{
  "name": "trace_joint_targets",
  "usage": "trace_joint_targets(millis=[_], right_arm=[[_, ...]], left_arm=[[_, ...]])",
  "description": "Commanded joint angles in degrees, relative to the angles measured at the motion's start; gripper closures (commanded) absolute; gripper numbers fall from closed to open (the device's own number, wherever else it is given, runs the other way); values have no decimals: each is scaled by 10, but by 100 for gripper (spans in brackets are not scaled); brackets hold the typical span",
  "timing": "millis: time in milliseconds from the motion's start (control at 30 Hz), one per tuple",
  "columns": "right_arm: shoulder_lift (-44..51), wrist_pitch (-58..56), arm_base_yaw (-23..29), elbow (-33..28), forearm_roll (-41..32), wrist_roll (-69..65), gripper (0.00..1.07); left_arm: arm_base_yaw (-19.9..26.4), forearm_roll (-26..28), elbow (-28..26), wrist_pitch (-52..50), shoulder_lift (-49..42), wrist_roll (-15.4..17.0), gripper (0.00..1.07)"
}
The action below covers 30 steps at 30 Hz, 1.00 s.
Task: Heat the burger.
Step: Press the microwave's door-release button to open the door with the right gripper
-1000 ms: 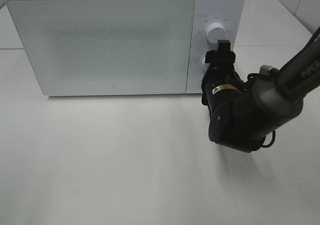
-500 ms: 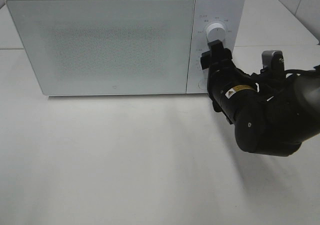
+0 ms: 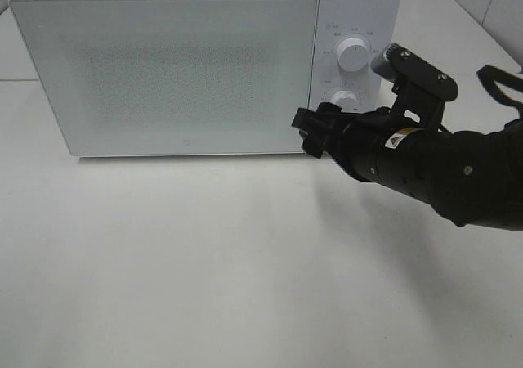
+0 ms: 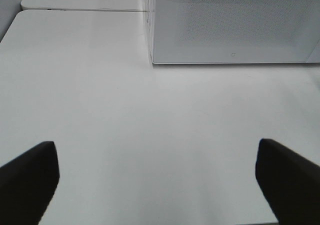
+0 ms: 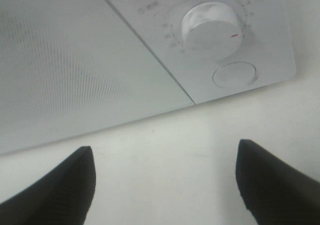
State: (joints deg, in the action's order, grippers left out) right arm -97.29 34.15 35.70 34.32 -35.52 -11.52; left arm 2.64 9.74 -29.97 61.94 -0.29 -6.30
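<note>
The right gripper [image 3: 314,131] is spread wide, holding nothing, just in front of the shut door [image 3: 163,65] of the white microwave [image 3: 359,0]. The left gripper [image 4: 155,180] is spread too, over the table [image 4: 125,110]. No burger shows; maybe it is inside. Next, I think, the right arm draws back from the knob [image 5: 210,25] and round button [image 5: 234,75]. Nothing blocks them.

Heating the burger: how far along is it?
Done: the microwave door is shut; no burger in sight, possibly inside. In hand: the open, empty right gripper hangs near the lower dial; left gripper open over the table. Left: whether heating is set cannot be told.
</note>
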Motion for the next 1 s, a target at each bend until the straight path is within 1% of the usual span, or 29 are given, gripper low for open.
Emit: trace_joint_targets(millis=[33, 100, 133, 200, 233, 300, 367, 400, 433, 467, 500, 533, 567, 600, 667, 700, 733, 767, 867, 900, 933, 1000], right_arm=[[43, -97, -3, 0, 7, 148, 31], [52, -117, -3, 0, 7, 175, 31], [68, -153, -3, 0, 7, 217, 31], [77, -171, -3, 0, 7, 235, 31], [95, -202, -3, 0, 15, 259, 31], [104, -220, -3, 0, 25, 265, 31], [126, -282, -3, 3, 58, 269, 31], [126, -282, -3, 3, 58, 269, 31], [140, -332, -3, 15, 91, 265, 31], [140, -332, -3, 15, 91, 265, 31], [147, -359, -3, 22, 108, 262, 31], [162, -410, -3, 36, 144, 244, 31], [162, -410, -3, 36, 144, 244, 31], [178, -457, -3, 48, 175, 218, 31], [186, -475, -3, 53, 187, 206, 31], [209, -515, -3, 64, 213, 187, 31], [209, -515, -3, 64, 213, 187, 31], [235, -549, -3, 68, 230, 170, 31], [261, -574, -3, 68, 243, 162, 31], [288, -600, -3, 68, 252, 157, 31], [288, -600, -3, 68, 252, 157, 31], [331, -638, -3, 68, 262, 143, 31]], left_arm=[[2, 3, 2, -3, -13, 0, 7], [2, 3, 2, -3, -13, 0, 7], [2, 3, 2, -3, -13, 0, 7], [2, 3, 2, -3, -13, 0, 7], [2, 3, 2, -3, -13, 0, 7], [2, 3, 2, -3, -13, 0, 7], [2, 3, 2, -3, -13, 0, 7], [2, 3, 2, -3, -13, 0, 7], [2, 3, 2, -3, -13, 0, 7], [2, 3, 2, -3, -13, 0, 7], [2, 3, 2, -3, -13, 0, 7], [2, 3, 2, -3, -13, 0, 7], [2, 3, 2, -3, -13, 0, 7], [2, 3, 2, -3, -13, 0, 7], [2, 3, 2, -3, -13, 0, 7], [2, 3, 2, -3, -13, 0, 7], [2, 3, 2, -3, -13, 0, 7], [2, 3, 2, -3, -13, 0, 7], [2, 3, 2, -3, -13, 0, 7], [2, 3, 2, -3, -13, 0, 7], [2, 3, 2, -3, -13, 0, 7], [2, 3, 2, -3, -13, 0, 7]])
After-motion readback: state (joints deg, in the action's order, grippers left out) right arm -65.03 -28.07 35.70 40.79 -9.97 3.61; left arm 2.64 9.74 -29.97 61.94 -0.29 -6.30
